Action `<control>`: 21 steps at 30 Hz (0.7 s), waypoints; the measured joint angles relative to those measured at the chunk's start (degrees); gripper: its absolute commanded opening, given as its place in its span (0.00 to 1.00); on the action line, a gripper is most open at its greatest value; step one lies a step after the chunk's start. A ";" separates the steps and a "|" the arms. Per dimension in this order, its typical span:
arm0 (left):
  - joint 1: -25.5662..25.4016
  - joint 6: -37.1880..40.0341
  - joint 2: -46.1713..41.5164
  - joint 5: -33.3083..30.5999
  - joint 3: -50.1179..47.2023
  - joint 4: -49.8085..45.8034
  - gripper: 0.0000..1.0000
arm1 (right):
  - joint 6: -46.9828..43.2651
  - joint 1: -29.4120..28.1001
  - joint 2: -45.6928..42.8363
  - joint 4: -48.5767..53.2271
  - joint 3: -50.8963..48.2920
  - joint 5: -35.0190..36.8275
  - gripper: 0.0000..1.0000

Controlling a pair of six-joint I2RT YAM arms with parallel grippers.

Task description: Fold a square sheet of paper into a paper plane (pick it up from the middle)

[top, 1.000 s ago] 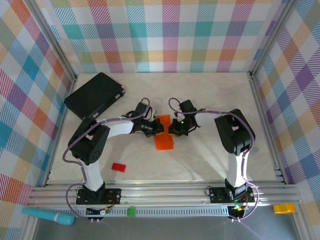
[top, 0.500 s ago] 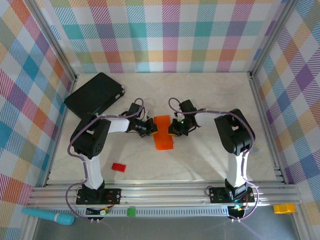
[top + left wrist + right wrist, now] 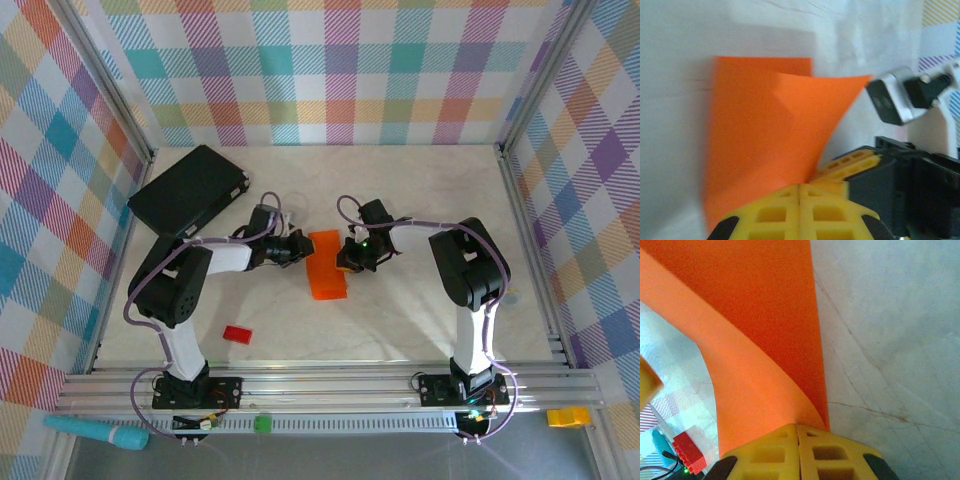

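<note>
The right fingers (image 3: 832, 455) are pinched shut on a lifted flap of the square sheet of paper (image 3: 327, 272), which lies mid-desk (image 3: 430, 200), while the left fingers (image 3: 772, 212), closed empty, rest at its left edge, so most folds seem yet to be made.

orange paper sheet (image 3: 327, 268), folded, mid-table, one flap seemingly curled upward

Left wrist: the square sheet of paper (image 3: 755, 145) has a blur-smeared left edge. Its near edge is hidden behind the left fingers (image 3: 780, 197), which are cropped at the bottom. Right wrist: sheet runs off the top, and the flap's root vanishes behind the right fingers (image 3: 830, 437), also cropped. Red block (image 3: 688, 450) out of focus. Top view: finger-to-sheet contact too small to tell.
</note>
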State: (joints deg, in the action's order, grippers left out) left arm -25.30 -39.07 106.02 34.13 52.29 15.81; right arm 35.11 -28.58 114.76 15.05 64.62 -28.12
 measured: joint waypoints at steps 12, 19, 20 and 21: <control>-1.20 -1.86 5.90 -1.18 2.21 -0.46 0.00 | 0.02 0.02 0.04 -0.04 -0.02 -0.04 0.07; 3.76 -1.88 5.90 -0.26 1.73 0.07 0.00 | 0.20 0.11 0.13 -0.17 -0.07 -0.33 0.07; 4.85 -1.88 5.90 -0.09 1.70 0.07 0.00 | 0.20 0.11 0.15 -0.20 -0.07 -0.33 0.07; 5.90 -1.86 5.90 0.04 1.70 0.02 0.00 | 0.17 0.11 0.17 -0.20 -0.07 -0.39 0.06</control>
State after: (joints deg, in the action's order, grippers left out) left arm -19.40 -40.93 111.92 34.17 54.00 15.84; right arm 35.29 -28.47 114.93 14.85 64.55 -28.51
